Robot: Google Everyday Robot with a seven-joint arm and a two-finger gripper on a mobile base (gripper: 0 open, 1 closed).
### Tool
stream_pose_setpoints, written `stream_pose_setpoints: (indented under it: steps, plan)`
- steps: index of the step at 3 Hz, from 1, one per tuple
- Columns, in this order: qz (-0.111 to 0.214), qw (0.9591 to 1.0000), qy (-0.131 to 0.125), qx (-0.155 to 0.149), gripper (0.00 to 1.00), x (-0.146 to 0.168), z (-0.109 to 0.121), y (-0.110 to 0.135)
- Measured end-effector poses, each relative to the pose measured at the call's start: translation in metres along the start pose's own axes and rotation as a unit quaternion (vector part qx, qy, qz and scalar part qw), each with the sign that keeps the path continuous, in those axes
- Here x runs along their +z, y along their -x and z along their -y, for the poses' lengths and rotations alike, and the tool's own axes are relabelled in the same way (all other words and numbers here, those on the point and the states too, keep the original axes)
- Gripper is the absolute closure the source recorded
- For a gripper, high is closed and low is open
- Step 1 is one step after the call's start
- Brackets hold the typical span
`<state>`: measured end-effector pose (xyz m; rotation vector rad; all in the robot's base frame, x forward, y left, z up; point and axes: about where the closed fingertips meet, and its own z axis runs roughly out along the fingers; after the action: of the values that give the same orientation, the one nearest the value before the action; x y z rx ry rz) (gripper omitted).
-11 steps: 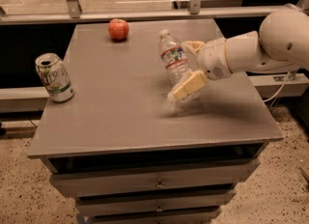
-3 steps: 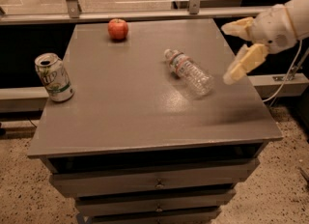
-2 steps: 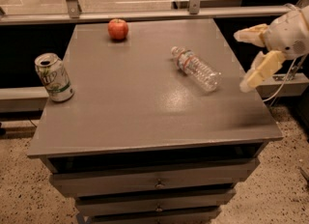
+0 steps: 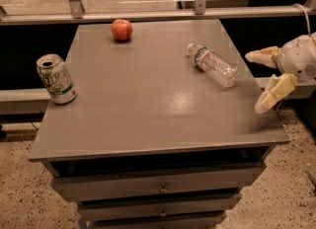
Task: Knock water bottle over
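Note:
The water bottle is a clear ribbed plastic bottle with a white cap and a red, white and blue label band. It lies on its side on the right part of the grey table top, cap pointing to the back left. My gripper is off the table's right edge, to the right of the bottle and apart from it. Its two tan fingers are spread wide and hold nothing.
A green-and-white soda can stands upright near the table's left edge. A red apple sits at the back. The table has drawers below. A metal rail and window frame run behind it.
The bottle was upright between my fingers, then fell on its side and rolled a little to the right. My gripper has drawn back to the right, past the table's edge.

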<state>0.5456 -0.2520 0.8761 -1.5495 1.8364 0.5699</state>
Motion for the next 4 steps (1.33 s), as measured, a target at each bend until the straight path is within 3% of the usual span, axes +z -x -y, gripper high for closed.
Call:
stream_pose_setpoints:
  steps: [2, 4]
  plan:
    - [0.007, 0.9999, 0.003, -0.007, 0.00, 0.037, 0.015, -0.019]
    - [0.005, 0.9998, -0.008, -0.015, 0.00, 0.034, 0.026, -0.017]
